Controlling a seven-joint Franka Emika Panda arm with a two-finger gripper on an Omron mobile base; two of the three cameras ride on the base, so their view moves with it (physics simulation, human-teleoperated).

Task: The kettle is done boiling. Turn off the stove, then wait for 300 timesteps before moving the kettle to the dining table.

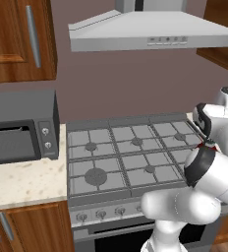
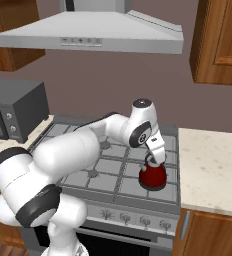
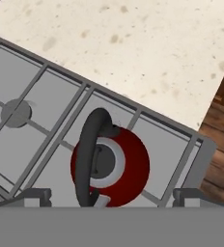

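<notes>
Item one, far left: I log a grey microwave (image 1: 21,127) on the beige counter (image 1: 22,182), just beside the stove (image 1: 130,157), with a range hood (image 2: 93,32) above the burners.

Item two, the arm: from my right base view it rises at lower left, sweeps across the grates and bends down at the wrist, the hand pointing steeply downward over the stove's front right burner.

Item three, the gripper (image 2: 154,162): it hangs directly above the kettle (image 2: 153,175), at or just over the dark arched handle (image 3: 91,154). In the hand view the two fingertips (image 3: 34,195) stand spread apart, one on each side of the kettle, with the handle between them. I read the jaws as wide apart and clasping nothing; whether they touch the handle I cannot tell.

Item four, the kettle: red, upright, seated on the front right burner grate, near the right-hand counter (image 2: 213,160).
</notes>
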